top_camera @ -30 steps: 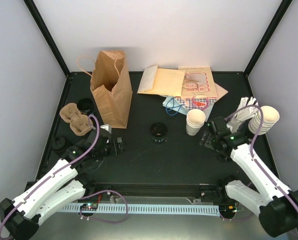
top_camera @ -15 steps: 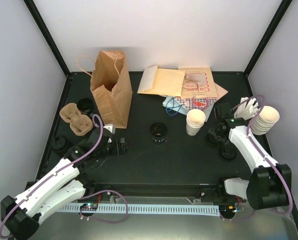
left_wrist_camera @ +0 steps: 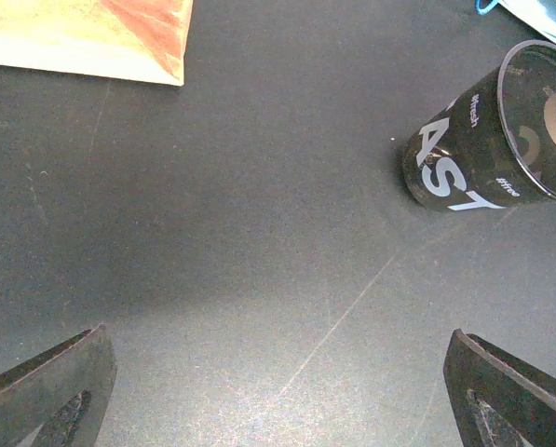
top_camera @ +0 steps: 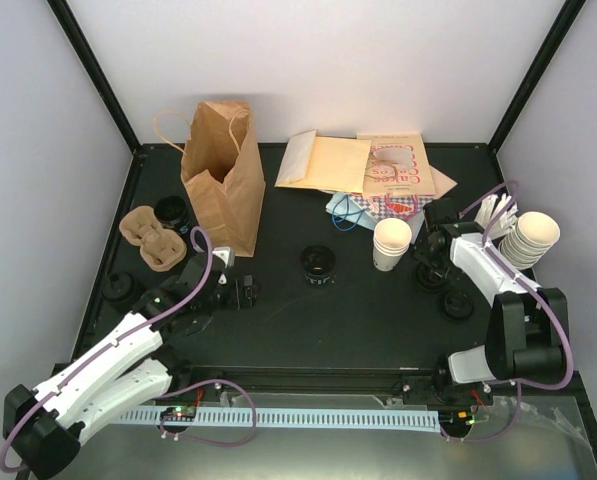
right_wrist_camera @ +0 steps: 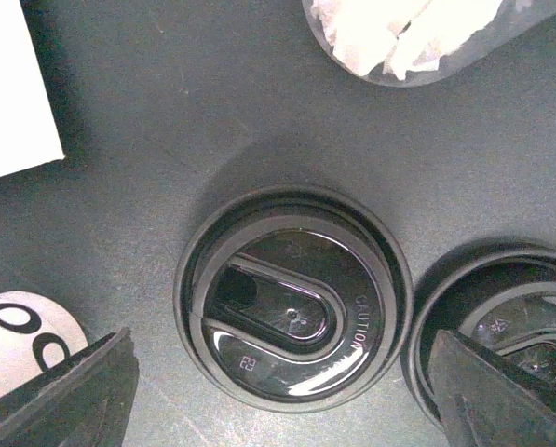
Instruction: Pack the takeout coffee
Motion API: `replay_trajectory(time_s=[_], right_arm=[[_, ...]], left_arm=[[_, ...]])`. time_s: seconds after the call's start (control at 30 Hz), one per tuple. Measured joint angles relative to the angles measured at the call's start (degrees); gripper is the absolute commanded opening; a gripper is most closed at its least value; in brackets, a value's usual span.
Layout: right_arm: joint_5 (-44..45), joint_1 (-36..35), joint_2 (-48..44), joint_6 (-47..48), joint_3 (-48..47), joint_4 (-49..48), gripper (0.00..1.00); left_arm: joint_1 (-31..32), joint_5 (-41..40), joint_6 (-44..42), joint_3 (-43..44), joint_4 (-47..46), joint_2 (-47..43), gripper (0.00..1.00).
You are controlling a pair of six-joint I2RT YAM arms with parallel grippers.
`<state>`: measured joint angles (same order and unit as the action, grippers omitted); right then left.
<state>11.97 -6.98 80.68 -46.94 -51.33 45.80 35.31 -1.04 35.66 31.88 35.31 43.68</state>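
A small nested stack of cream-white tapered paper cups [top_camera: 392, 243] stood upright and lidless on the black worktop [top_camera: 358, 330], right of centre. Its far side sat close to the front edge of a pile of blue-and-white printed paper [top_camera: 363, 208]. Its near side faced a broad bare stretch of worktop reaching to the front rail.

Just to the small stack's right hung the right claw [top_camera: 434, 256], pointing down over a round black plastic lid [right_wrist_camera: 293, 312] that lay flat on the worktop. Its two fingers stood spread wider than the lid's rim, one to each side, and gripped nothing. A second black lid [right_wrist_camera: 506, 321] lay right beside the first, their rims nearly touching. Farther right, near the worktop's right edge, sat a nested stack of cream paper cups [top_camera: 531, 238].

Left of the small stack, with open room between, sat a black cup with white lettering [top_camera: 319, 265]. The left claw [top_camera: 243, 292] hovered low over bare worktop left of that, its fingers [left_wrist_camera: 510, 391] wide apart and empty. In the left wrist view the black cup appeared at the upper right, well clear of both fingers.

A tall brown paper bag [top_camera: 223, 180] stood upright, mouth open, behind the left claw. A moulded cardboard cup carrier [top_camera: 150, 238] lay beside the bag near the left edge.
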Motion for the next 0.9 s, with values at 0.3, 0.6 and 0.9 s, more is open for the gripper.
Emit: replay_trajectory(time_s=[0.3, 0.6, 0.9], right_arm=[[0.07, 0.00, 4.13, 0.09, 0.00, 0.00, 0.90], [0.13, 0.00, 6.29, 0.07, 0.00, -0.04, 0.87], [1.36, 0.00, 6.58, -0.11, 0.00, 0.63, 0.88]], left_arm=[[-0.07, 0.00, -0.96, -0.02, -1.18, 0.74, 0.99], [-0.39, -0.04, -1.68, -0.02, -2.01, 1.38, 0.99], [-0.81, -0.04, -2.67, -0.02, -2.62, 2.58, 0.99]])
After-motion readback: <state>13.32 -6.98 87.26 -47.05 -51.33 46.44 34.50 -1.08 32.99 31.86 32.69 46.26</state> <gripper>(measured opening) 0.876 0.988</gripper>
